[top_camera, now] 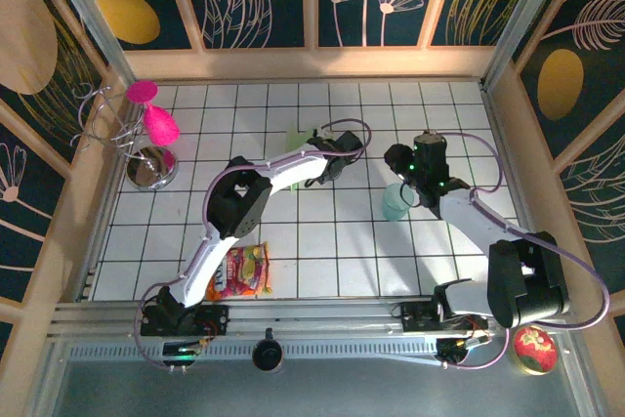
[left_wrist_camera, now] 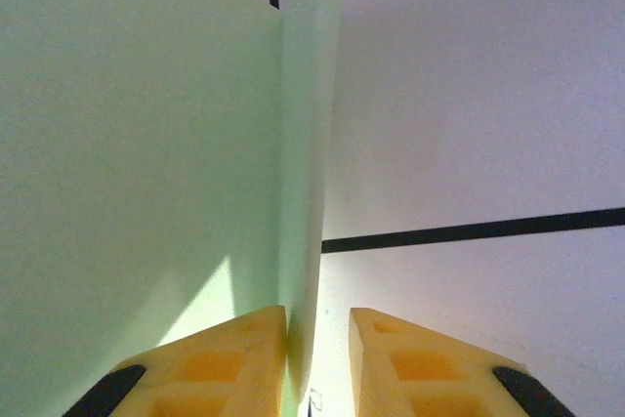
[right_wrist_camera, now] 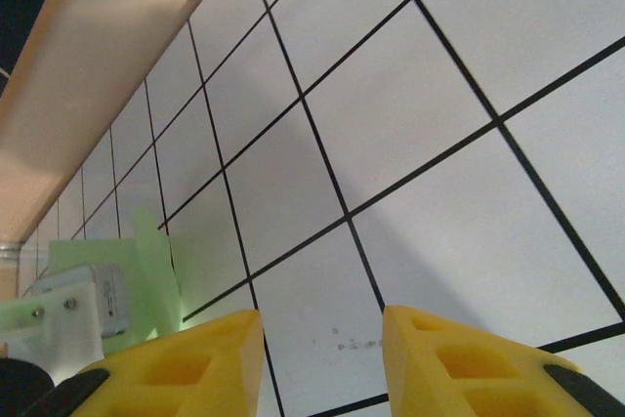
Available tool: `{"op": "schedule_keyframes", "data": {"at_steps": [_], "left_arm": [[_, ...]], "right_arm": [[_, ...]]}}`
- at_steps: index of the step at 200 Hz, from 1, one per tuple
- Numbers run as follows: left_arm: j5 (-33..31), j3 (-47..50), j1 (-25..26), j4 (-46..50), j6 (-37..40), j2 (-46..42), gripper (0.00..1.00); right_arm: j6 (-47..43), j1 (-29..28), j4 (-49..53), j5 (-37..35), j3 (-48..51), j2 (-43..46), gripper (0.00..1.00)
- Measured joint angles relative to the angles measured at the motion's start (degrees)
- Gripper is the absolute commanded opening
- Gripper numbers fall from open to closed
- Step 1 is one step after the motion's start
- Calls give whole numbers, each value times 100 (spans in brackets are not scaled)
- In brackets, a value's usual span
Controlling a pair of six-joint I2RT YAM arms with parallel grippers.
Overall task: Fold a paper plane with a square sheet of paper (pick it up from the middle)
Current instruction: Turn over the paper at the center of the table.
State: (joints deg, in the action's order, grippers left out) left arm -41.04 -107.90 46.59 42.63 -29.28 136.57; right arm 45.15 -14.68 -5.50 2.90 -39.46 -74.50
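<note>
Left gripper (left_wrist_camera: pixel 317 317), fingers apart, is straddling the upright fold of the mint-green paper (left_wrist_camera: pixel 137 144), crease running straight ahead, while the right gripper (right_wrist_camera: pixel 320 324) is hovering spread over open tiles (right_wrist_camera: pixel 410 114).

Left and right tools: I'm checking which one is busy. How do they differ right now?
Left tool straddles an upright fold of the paper; right tool spans bare tiles. Left tool is at mid-table; right tool is near the teal cup. Both: yellow fingers, parted.
</note>
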Motion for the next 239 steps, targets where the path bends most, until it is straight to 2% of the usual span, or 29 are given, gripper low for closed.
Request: {"op": "schedule_keyframes", "data": {"at_steps": [37,63,106,127,146,179,218,239], "left_arm": [[-13,0,111,0,-15,122,18],[-79,0,153,-17,-20,197,21],[85,0,138,-46,-46,144,31],[481,142,133,-313,-105,-9,34],[957,466,144,-634,-210,-262,41],[1908,1274,181,-1307,-494,-881,48],[3060,2411,249,-2347,-949,-1812,49],[3432,2942,251,-2785,-1134,-2293,54]], "right_arm": [[48,20,0,-37,4,11,37],[83,48,4,-103,7,11,37],[153,87,26,-164,7,11,37],[173,87,66,-203,7,11,37],[170,87,140,-264,7,11,39],[170,87,153,-291,7,11,42],[168,87,149,-282,7,7,48],[168,87,142,-186,4,-46,49]]}}
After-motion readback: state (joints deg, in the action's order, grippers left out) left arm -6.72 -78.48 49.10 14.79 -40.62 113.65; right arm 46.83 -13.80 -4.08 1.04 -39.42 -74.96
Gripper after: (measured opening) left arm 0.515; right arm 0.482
